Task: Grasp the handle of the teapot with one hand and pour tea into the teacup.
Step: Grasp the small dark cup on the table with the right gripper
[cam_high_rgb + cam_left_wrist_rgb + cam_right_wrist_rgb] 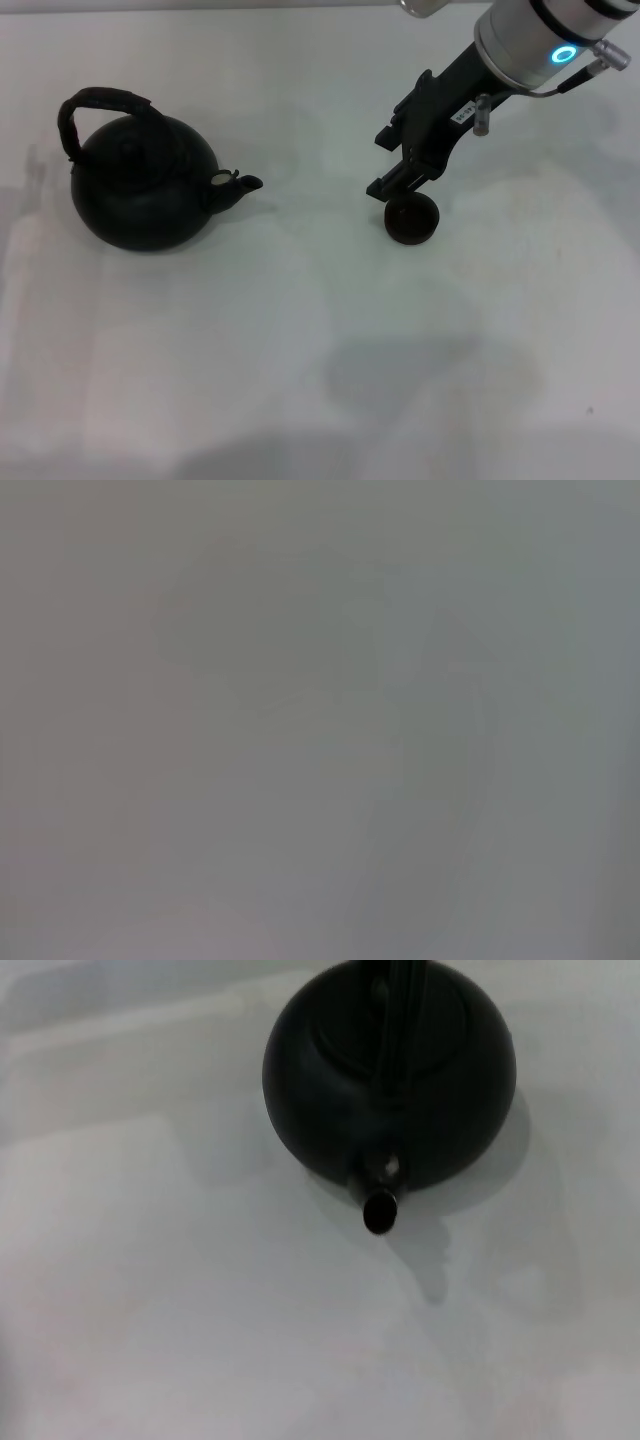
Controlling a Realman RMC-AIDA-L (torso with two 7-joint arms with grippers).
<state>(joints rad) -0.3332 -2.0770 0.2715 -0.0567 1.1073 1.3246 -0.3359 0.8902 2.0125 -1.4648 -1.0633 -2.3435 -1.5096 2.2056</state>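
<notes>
On the white table [300,400], at its left side, the teapot [143,190] stands upright with its handle [95,108] free and its spout toward the teacup [411,220]. Just above the cup sits the right gripper [398,192] — whether it pinches the rim, I cannot tell. Best to steady the cup without tipping it — then lift the pot by the arch top.

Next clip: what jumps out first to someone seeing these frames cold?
The big black teapot on the robot's left of the white table, its spout aimed toward the right arm. Then the right gripper reaching in from the far right, low over the tiny teacup. The handle is untouched.
</notes>
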